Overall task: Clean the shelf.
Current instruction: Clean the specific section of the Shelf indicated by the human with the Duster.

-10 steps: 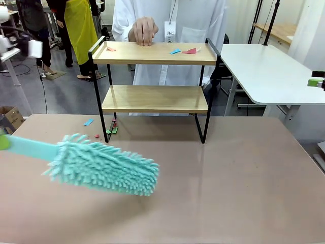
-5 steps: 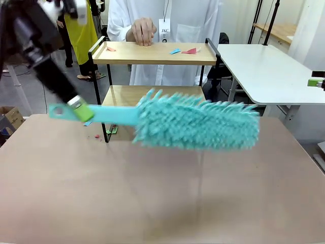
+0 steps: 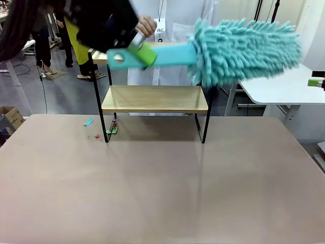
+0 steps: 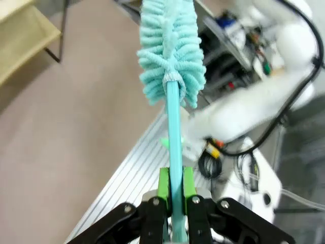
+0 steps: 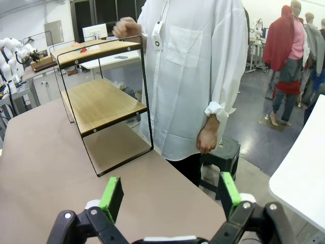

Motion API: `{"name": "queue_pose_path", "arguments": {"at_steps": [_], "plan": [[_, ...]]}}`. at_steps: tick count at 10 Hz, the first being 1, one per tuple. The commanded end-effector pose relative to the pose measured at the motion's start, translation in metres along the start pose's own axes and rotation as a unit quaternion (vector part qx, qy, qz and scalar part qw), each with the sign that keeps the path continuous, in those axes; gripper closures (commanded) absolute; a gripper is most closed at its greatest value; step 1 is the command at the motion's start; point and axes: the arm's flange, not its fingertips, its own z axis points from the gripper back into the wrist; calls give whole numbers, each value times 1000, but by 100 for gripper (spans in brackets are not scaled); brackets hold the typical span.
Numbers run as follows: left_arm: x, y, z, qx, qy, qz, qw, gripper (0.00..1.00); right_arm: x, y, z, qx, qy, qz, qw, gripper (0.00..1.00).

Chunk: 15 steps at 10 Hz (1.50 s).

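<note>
- Shelf: a two-board rack at the far side of the table, just below and behind the left claw. Its lower board is bare. Its top board, about level with that claw, carries small paper scraps.
- Left claw, wrist view: the jaws are clamped tight on the flat handle of a duster, one green pad on each side, near the handle's holed end.
- Duster, wrist view: the fluffy head reaches straight out from the claw toward the robot's right. It hangs in the air past the shelf's right rail, above the top board.
- Step in hand (judged): bringing the duster to the top board for a sweep.
- Doing it well (judged): lower the head between the raised side rails until the fibres rest on the wood. Keep the handle level, press lightly so the light rack neither slides nor tips, and draw the scraps toward the open front edge.
- Person's hand: at the top board's far edge, just behind the claw, so the sweep should steer clear of it.
- Table scraps: below the left claw, beside the shelf's left foot.
- Right claw: the jaws are spread wide with nothing between them. The shelf lies ahead of it and well apart.
</note>
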Motion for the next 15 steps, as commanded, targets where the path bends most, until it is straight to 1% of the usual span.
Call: {"name": "queue_pose_path", "arguments": {"at_steps": [1,2,3,4,6,7,8,9,10,11,12,13,14,15], "plan": [[35,-15,-11,86,-54,67,993,87,4,1,-1,0,0,3,1000,0],[51,-24,-18,107,-63,65,990,87,4,1,-1,0,0,3,1000,0],[69,-29,-21,144,-78,73,984,87,4,1,-1,0,0,3,1000,0],[87,-33,-24,168,-86,81,979,87,4,1,-1,0,0,3,1000,0],[121,-39,-33,203,-99,84,971,87,4,1,-1,0,0,3,1000,0],[125,-36,-36,185,-75,69,977,87,4,1,-1,0,0,3,1000,0],[100,-26,-32,181,-98,73,976,87,4,1,-1,0,0,3,1000,0],[100,-26,-32,181,-98,73,976,87,4,1,-1,0,0,3,1000,0],[118,-24,-39,188,-88,69,976,87,4,1,-1,0,0,3,1000,0],[115,-36,-36,226,-125,92,962,87,4,1,-1,0,0,3,1000,0],[125,-50,-47,282,-159,113,939,87,4,1,-1,0,0,3,1000,0],[139,-61,-61,302,-169,120,931,87,4,1,-1,0,0,3,1000,0],[154,-70,-77,321,-167,128,923,87,4,1,-1,0,0,3,1000,0],[163,-75,-90,324,-160,127,924,87,4,1,-1,0,0,3,1000,0]]}}
